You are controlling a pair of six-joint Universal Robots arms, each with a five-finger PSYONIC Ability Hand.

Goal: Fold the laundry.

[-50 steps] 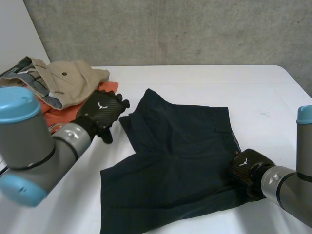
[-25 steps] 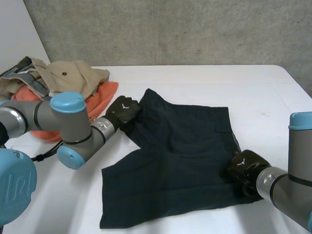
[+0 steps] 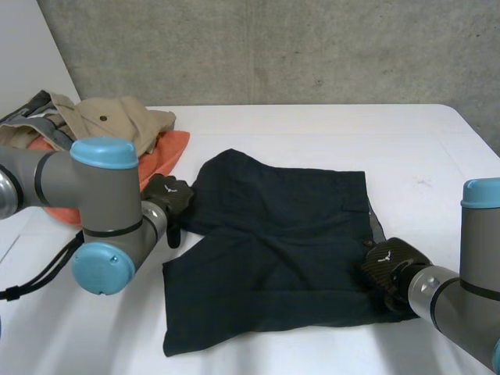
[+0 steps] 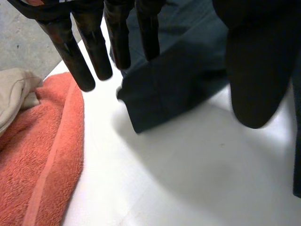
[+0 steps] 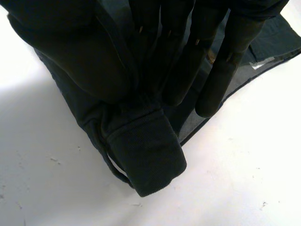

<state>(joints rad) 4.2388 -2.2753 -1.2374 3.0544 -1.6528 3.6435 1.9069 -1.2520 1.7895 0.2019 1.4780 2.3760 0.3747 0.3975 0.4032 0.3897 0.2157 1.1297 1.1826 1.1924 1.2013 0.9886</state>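
Shorts (image 3: 281, 250) lie spread at lower centre of the white table (image 3: 312, 133); a clothes pile (image 3: 109, 125) sits upper left. Right hand (image 3: 387, 262) pinches the lower-right end of their waistband between thumb and fingers; left hand (image 3: 168, 195), fingers straight, is at their left corner.

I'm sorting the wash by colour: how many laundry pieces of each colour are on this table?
Dark: 1, the shorts
Orange: 1, the towel
Beige: 1, the garment
Total: 3 that can be told apart; the pile with the towel and the garment may hide more.
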